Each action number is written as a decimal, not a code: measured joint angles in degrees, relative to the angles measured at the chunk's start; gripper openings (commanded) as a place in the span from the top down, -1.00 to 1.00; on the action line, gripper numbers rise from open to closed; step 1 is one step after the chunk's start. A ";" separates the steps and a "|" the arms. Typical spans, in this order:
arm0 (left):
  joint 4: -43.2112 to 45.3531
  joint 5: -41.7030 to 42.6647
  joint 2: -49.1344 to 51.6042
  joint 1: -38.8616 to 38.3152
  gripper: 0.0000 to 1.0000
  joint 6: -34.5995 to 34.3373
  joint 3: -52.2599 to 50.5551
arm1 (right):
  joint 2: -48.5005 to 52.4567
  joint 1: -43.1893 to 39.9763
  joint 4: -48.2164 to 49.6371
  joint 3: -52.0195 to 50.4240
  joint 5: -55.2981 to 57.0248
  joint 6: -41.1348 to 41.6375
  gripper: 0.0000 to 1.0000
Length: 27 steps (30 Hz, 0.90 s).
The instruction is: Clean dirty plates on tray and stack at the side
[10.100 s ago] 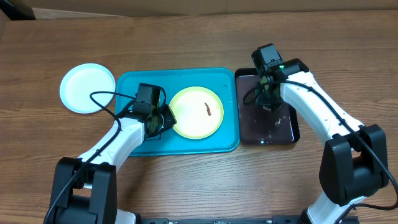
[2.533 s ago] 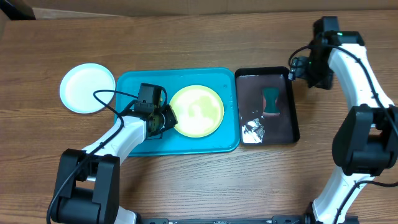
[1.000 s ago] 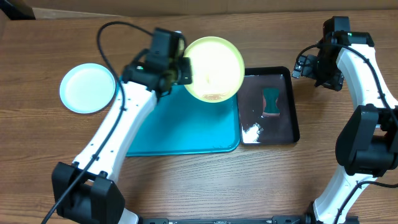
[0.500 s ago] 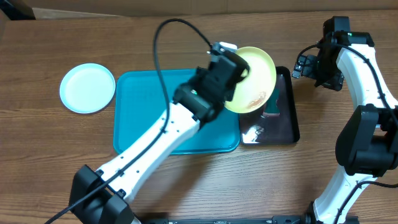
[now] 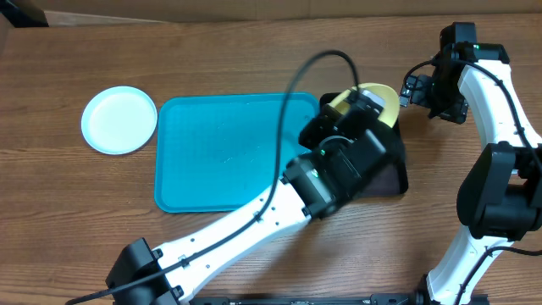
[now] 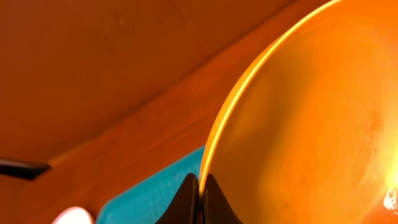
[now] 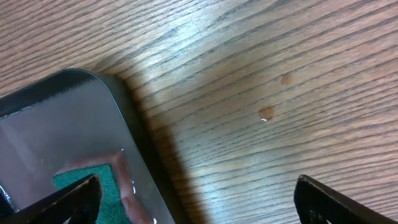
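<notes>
My left gripper (image 5: 360, 106) is shut on the rim of the yellow-green plate (image 5: 377, 91), which hangs steeply tilted over the black tray (image 5: 401, 169). In the left wrist view the rim (image 6: 214, 143) sits pinched between the two dark fingertips (image 6: 186, 202), and the plate's face fills the right side. The turquoise tray (image 5: 229, 152) has nothing on it. A pale round plate (image 5: 119, 119) rests on the table left of it. My right gripper (image 7: 199, 205) stands wide open over bare wood beside the black tray's far right corner.
The green sponge (image 7: 87, 180) lies in the wet black tray (image 7: 56, 118). My left arm (image 5: 254, 216) stretches diagonally across the table's front and hides most of that tray. Two small droplets (image 7: 267, 113) mark the wood near the right gripper.
The left arm has carried the yellow-green plate rightward from inside the turquoise tray to over the black tray, tipping it steeply. The right arm has moved from over the black tray to beside it.
</notes>
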 measured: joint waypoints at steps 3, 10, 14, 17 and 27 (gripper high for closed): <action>1.99 -3.65 0.00 -1.77 0.92 3.69 0.00 | 0.00 0.00 0.00 0.00 0.02 -0.02 -1.00; 7.98 -9.35 0.00 -3.41 0.92 12.52 0.09 | 0.00 -0.02 0.02 0.00 0.00 -0.02 -1.00; 11.69 -11.43 0.00 -3.50 0.92 17.92 0.09 | 0.00 0.00 0.02 0.00 0.00 -0.02 -1.00; 14.01 -12.74 0.00 -3.50 0.92 21.97 0.09 | 0.00 0.00 0.00 0.00 0.00 0.00 -1.00; 14.86 -14.91 0.00 -3.50 0.92 25.99 0.09 | 0.00 -0.02 0.04 0.00 0.00 0.00 -1.00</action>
